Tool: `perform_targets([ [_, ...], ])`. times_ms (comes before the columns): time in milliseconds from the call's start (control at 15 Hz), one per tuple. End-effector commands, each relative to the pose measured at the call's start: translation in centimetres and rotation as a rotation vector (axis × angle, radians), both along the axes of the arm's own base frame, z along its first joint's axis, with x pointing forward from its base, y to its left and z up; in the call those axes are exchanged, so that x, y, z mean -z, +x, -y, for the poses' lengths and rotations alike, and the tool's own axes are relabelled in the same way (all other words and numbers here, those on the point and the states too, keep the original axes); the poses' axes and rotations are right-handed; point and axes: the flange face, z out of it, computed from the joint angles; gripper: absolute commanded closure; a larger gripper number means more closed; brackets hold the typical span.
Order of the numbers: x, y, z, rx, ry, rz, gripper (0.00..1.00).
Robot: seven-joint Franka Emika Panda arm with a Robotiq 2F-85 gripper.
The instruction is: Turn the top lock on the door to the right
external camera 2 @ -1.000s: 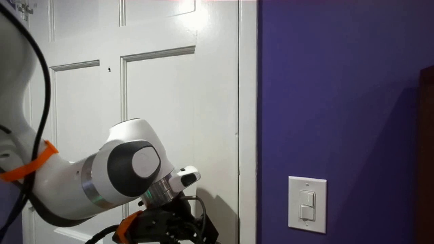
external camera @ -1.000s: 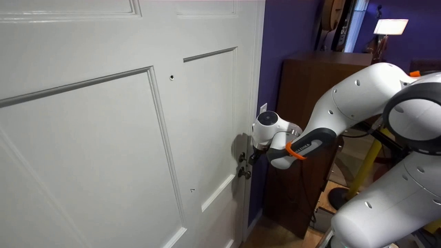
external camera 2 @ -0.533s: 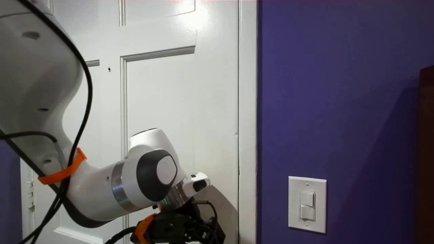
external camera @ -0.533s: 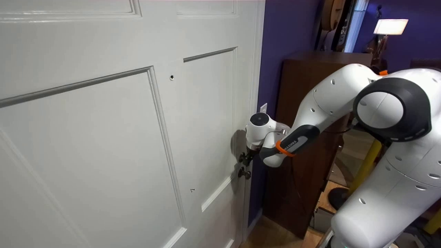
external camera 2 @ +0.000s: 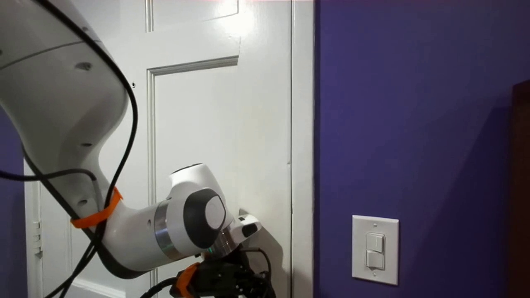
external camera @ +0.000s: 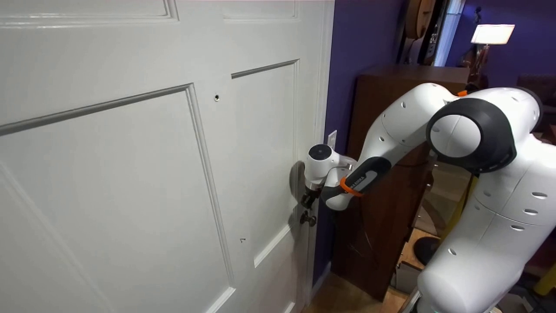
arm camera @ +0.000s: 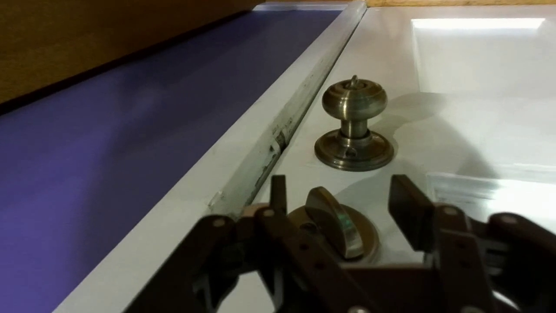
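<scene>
A: The wall [external camera 2: 405,124] in this room is purple. What's on it?
B: A white light switch [external camera 2: 375,250] with two buttons, one over the other. In an exterior view there's a lit lamp [external camera: 492,34] too, way at the back, past a big brown cabinet [external camera: 369,248].
A: And the door [external camera: 130,174]?
B: It's big and white, with panels and a tiny peephole [external camera: 216,98]. It looks closed in its frame.
A: Where's the top lock [arm camera: 336,226]?
B: Near the door's edge, just above the round knob [arm camera: 354,102]. The wrist view shows both, and they're a brassy color. The lock has a round plate with a flat piece standing up on it, and that piece sits at a slant.
A: Where's the robot's hand [arm camera: 341,201]?
B: Right up near the lock, at the end of a long white arm [external camera: 499,217]. In an exterior view it hides the lock, and the knob peeks out just below.
A: Is the hand holding on?
B: Its dark fingers [arm camera: 410,213] are spread. In the wrist view, the flat piece shows in the gap between them. One finger is clearly apart from it. The other is closer, and I can't tell if it touches.
</scene>
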Motion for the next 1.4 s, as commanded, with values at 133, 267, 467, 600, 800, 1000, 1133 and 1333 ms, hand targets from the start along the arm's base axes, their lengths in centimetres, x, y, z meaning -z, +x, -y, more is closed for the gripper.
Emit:
perform_targets([
  [133, 0.1, 1.0, -0.3, -0.049, -0.024, 0.020, 0.81],
  [267, 0.1, 1.1, -0.3, -0.055, -0.032, 0.022, 0.95],
  [467, 0.2, 1.1, -0.2, -0.066, -0.039, 0.021, 1.00],
  [600, 0.2, 0.9, -0.2, -0.064, -0.030, 0.028, 0.99],
  [800, 0.0, 0.4, 0.2, -0.020, 0.010, 0.063, 1.00],
  [1000, -0.4, -0.4, 0.8, 0.004, 0.042, 0.113, 1.00],
  [1133, -0.5, -0.8, 0.8, -0.007, 0.046, 0.132, 1.00],
  [1333, -0.6, -1.0, 0.5, -0.059, 0.006, 0.124, 0.72],
])
